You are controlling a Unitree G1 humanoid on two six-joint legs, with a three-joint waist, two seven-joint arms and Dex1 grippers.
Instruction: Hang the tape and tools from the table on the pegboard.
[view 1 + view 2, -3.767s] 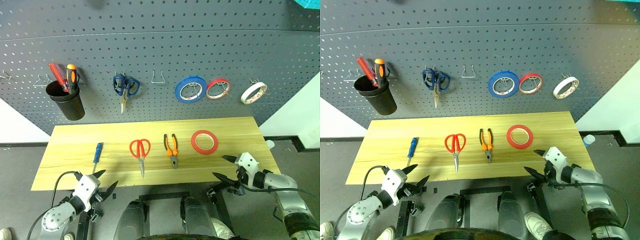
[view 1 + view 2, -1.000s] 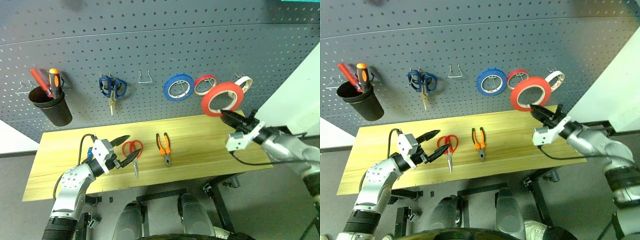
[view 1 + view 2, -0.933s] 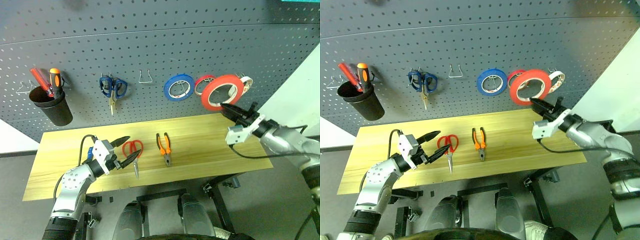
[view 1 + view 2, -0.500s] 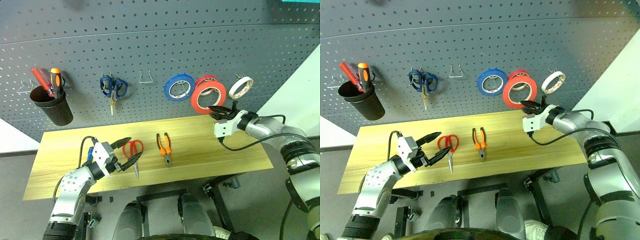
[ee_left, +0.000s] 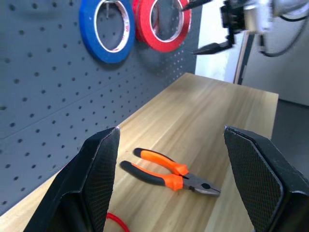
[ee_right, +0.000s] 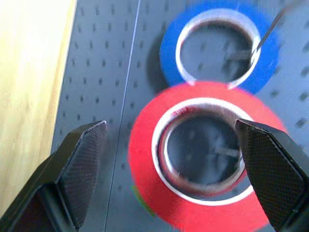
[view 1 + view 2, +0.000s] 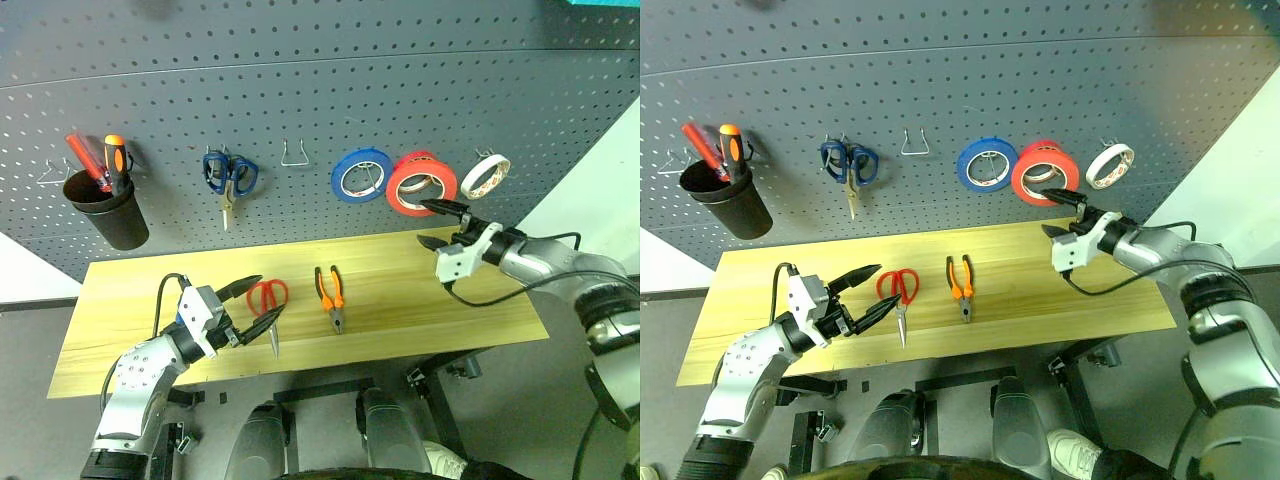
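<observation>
Where it gripped before, right gripper (image 7: pixel 432 224) now spread empty, tape (image 7: pixel 421 183) hanging on pegboard (image 7: pixel 320 90).

You have no text, label, brand, number or sign to read here (not on the pegboard (image 7: pixel 300 90), the tape rolls or the tools on the bench (image 7: pixel 400 300)).
</observation>
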